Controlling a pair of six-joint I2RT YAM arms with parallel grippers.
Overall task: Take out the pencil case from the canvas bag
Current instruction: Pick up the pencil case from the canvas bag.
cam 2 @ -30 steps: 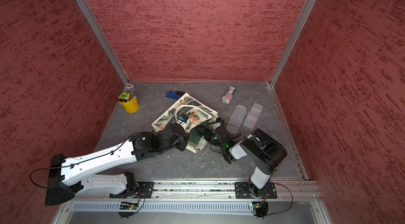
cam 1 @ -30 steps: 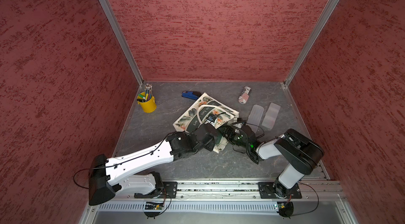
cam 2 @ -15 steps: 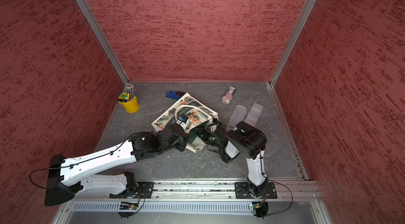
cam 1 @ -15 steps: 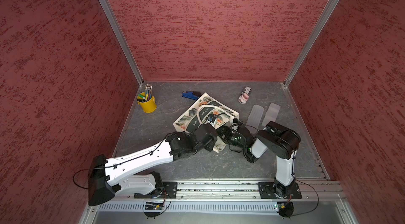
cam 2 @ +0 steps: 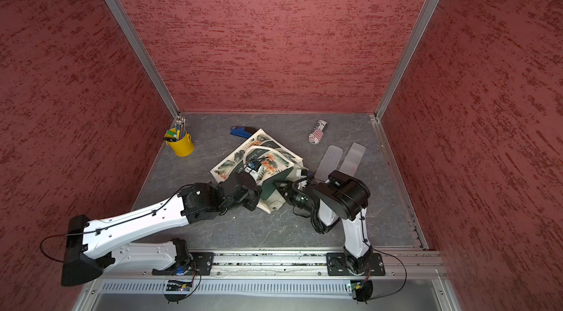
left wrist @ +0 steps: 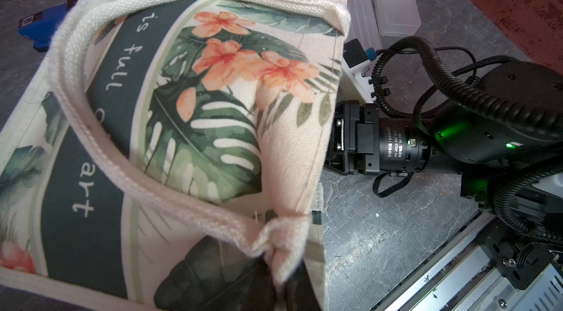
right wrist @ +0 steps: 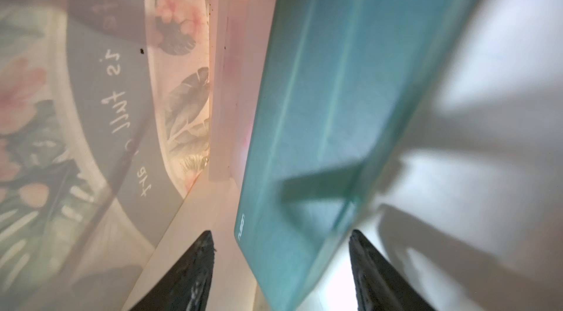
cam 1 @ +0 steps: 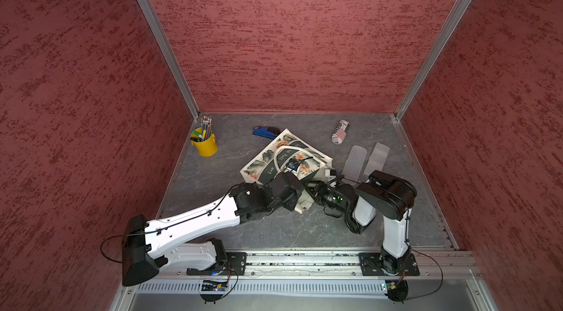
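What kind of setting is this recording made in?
Most likely a purpose-built robot test cell, not a real desk: red textured wall panels in aluminium framing box in a grey tabletop, and the left arm and right arm are bolted to a rail along its front edge.

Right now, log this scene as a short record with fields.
canvas bag: lying on its side
pencil case: teal, inside the bag
left gripper: jaws shut on the bag's rim
right gripper: inside the bag, jaws open either side of the case
nearby: yellow pen cup, flag-print can
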